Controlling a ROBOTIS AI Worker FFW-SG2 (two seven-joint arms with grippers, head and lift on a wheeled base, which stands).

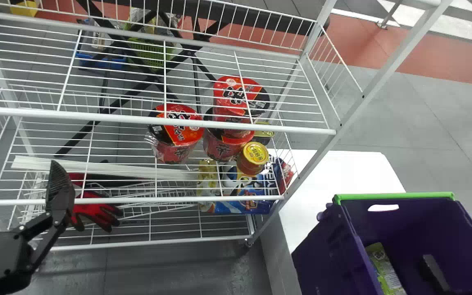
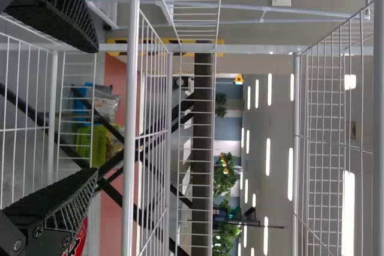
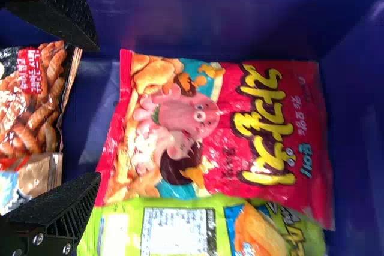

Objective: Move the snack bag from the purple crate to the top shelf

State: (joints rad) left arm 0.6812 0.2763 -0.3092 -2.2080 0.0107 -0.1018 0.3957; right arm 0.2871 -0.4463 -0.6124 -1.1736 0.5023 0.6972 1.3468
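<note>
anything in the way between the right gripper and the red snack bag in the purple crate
Nothing visible stands between the right gripper and the red snack bag. The green bag lies along one long edge of it but leaves its printed face uncovered.

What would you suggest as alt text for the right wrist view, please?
The robot's right gripper is open over snack bags in the purple crate: a red bag with a pink cartoon character partly covers a green bag, and a bag picturing brown, twisted snacks lies beside them.
</note>
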